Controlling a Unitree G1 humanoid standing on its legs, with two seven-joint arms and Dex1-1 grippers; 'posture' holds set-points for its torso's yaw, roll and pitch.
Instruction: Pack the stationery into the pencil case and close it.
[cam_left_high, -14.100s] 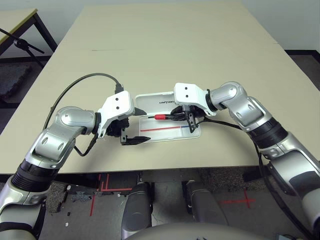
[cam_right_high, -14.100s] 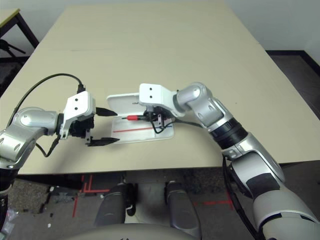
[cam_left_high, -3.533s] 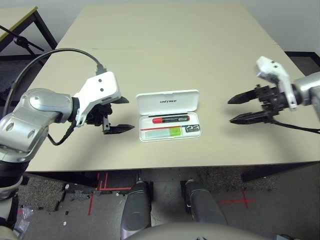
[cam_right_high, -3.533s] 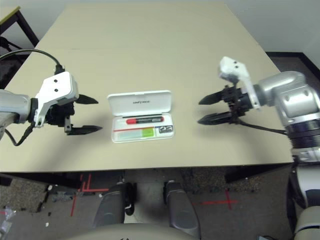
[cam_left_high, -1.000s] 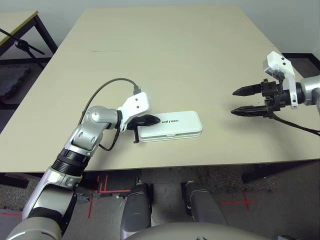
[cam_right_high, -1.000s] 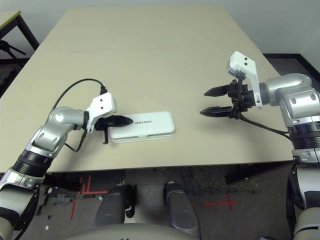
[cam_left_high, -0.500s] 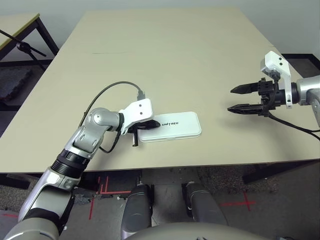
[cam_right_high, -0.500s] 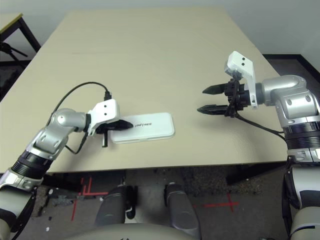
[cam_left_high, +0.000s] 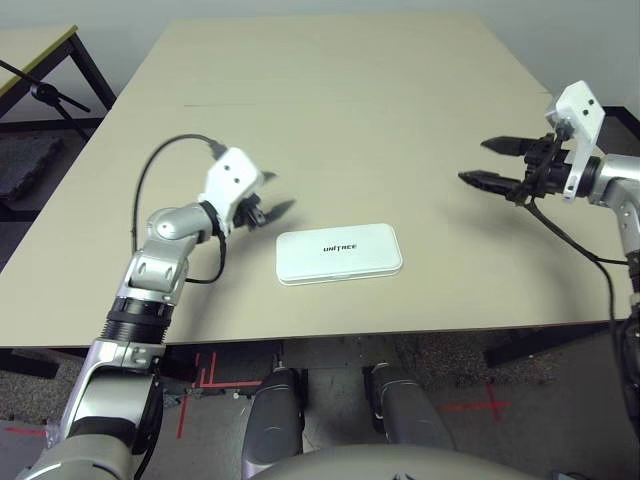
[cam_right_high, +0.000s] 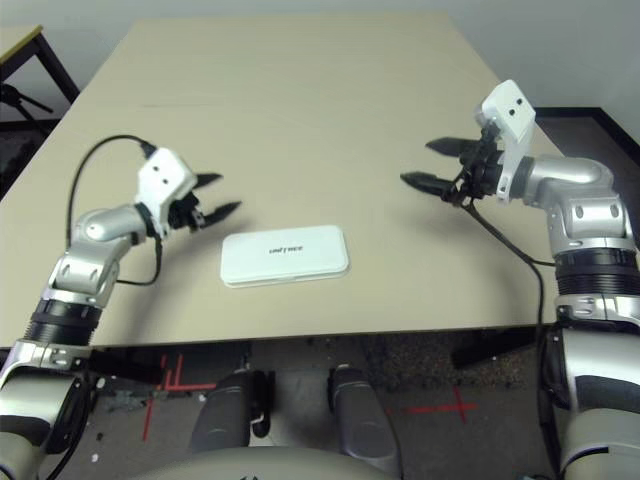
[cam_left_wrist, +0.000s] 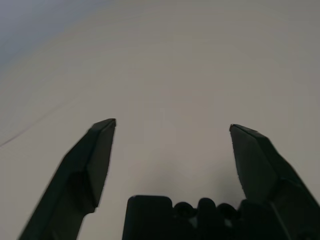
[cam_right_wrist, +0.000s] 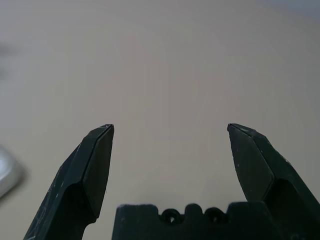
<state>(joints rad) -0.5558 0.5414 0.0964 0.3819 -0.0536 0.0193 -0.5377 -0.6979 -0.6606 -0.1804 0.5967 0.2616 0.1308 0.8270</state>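
The left end effector (cam_left_wrist: 172, 122), with its two black tapered fingers, is spread wide with nothing between them. Half a second ago it was pressing on the left end of the lid; now it has come up and away, and hangs just beside the case, apart from it, on the robot's left. The right end effector (cam_right_wrist: 170, 125), of the same black two-fingered build, is also spread and empty, well apart from the case on the robot's right.

Between the two, near the front edge of the pale beige worktop (cam_left_high: 330, 120), lies the flat white hard pencil case (cam_left_high: 340, 256) with rounded corners and small black "UNITREE" lettering on its lid. It rests flat, and its lid, open a few seconds ago with the markers showing inside, is now down all round as far as can be seen.

That release most likely ends the closing step: the packing looks done and the task all but complete. Whether the catch has fully engaged cannot be told. What remains, I judge, is to draw both arms clear without brushing the case.
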